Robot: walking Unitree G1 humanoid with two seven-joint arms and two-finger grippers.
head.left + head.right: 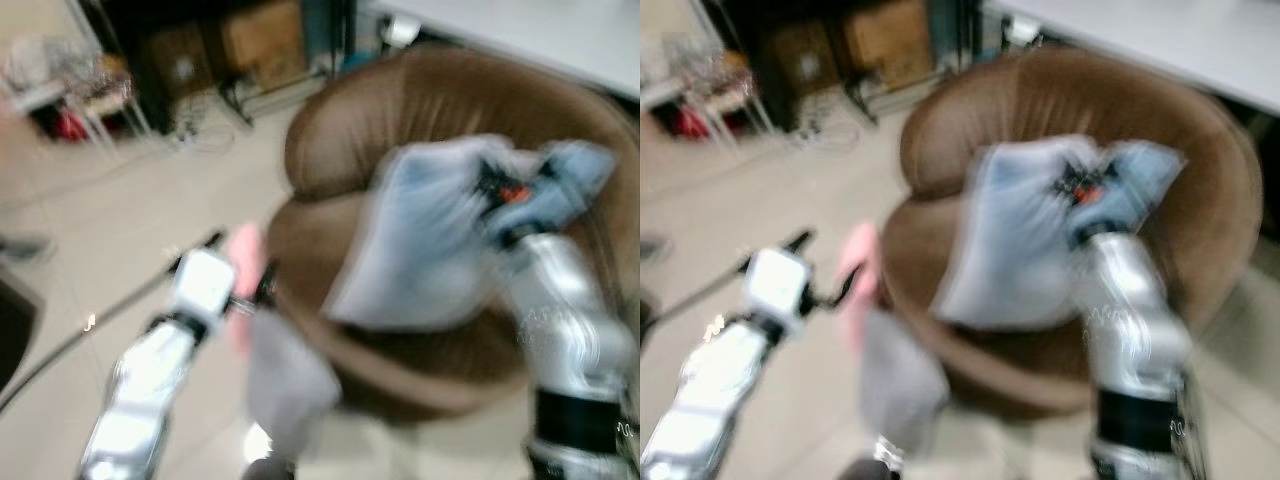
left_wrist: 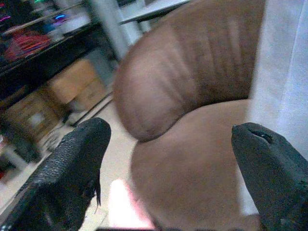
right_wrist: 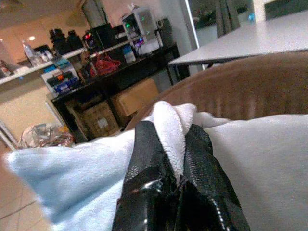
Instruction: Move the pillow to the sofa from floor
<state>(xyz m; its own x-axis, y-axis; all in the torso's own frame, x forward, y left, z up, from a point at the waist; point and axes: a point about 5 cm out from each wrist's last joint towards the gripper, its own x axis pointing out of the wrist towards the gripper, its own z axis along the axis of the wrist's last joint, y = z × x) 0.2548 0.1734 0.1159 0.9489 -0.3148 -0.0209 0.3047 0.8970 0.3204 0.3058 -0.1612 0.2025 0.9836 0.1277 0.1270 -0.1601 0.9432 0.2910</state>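
Observation:
A pale blue-grey pillow (image 1: 430,240) hangs in the air in front of the round brown sofa (image 1: 400,110). My right gripper (image 1: 505,195) is shut on the pillow's top edge; in the right wrist view its fingers (image 3: 144,159) pinch a fold of the fabric (image 3: 171,120). My left gripper (image 1: 242,262) is open with nothing in it, hovering by the sofa's left front rim. Its two fingertips (image 2: 72,163) stand wide apart, facing the seat (image 2: 192,159). The head views are blurred.
A grey cloth or cushion (image 1: 285,380) and something pink (image 1: 245,300) hang at the sofa's left front. A dark cable (image 1: 100,315) crosses the tiled floor on the left. Cardboard boxes (image 1: 265,40) and a shelf stand behind. A white table (image 1: 560,30) lies back right.

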